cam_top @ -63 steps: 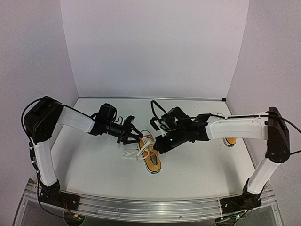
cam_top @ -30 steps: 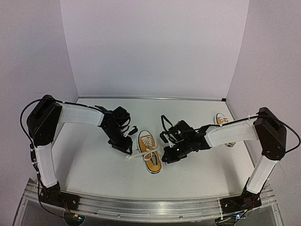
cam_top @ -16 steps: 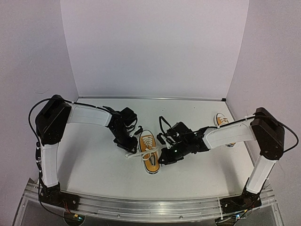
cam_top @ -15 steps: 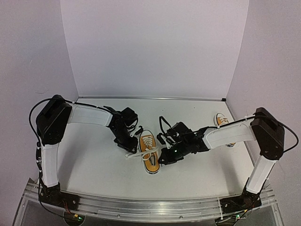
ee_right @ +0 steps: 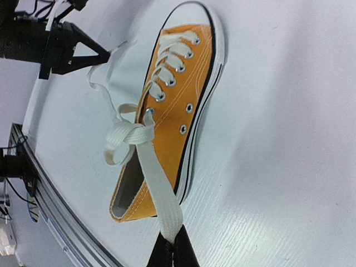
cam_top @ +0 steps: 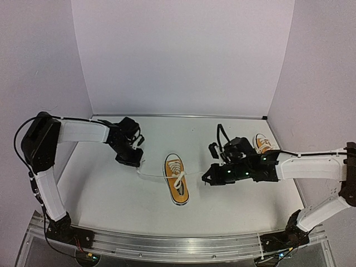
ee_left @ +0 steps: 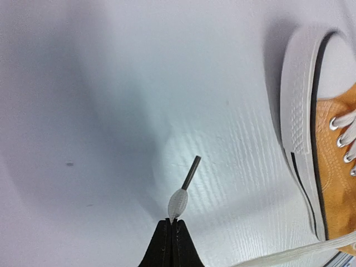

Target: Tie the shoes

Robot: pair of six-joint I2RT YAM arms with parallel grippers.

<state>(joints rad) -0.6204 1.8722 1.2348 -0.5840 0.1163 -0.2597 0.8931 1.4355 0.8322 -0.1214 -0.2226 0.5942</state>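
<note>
One orange-yellow shoe (cam_top: 177, 186) with a white sole lies mid-table, toe toward the back. My left gripper (cam_top: 135, 163) is to its left, shut on the end of one white lace (ee_left: 178, 203), with the dark aglet (ee_left: 191, 171) sticking out past the fingertips. My right gripper (cam_top: 207, 179) is to the shoe's right, shut on the other lace end (ee_right: 167, 214). That flat lace runs taut to a small knot with a loop (ee_right: 127, 140) over the shoe's opening (ee_right: 173, 105). The second shoe (cam_top: 263, 143) lies at the back right, behind my right arm.
White walls close in the table at the back and on both sides. A metal rail (cam_top: 167, 245) runs along the near edge. The left gripper also shows in the right wrist view (ee_right: 75, 49), to the left of the shoe.
Both grippers have moved apart from beside the shoe, the left one leftward, the right one rightward. The laces are drawn out and the loose loops have shrunk to a small knot.
</note>
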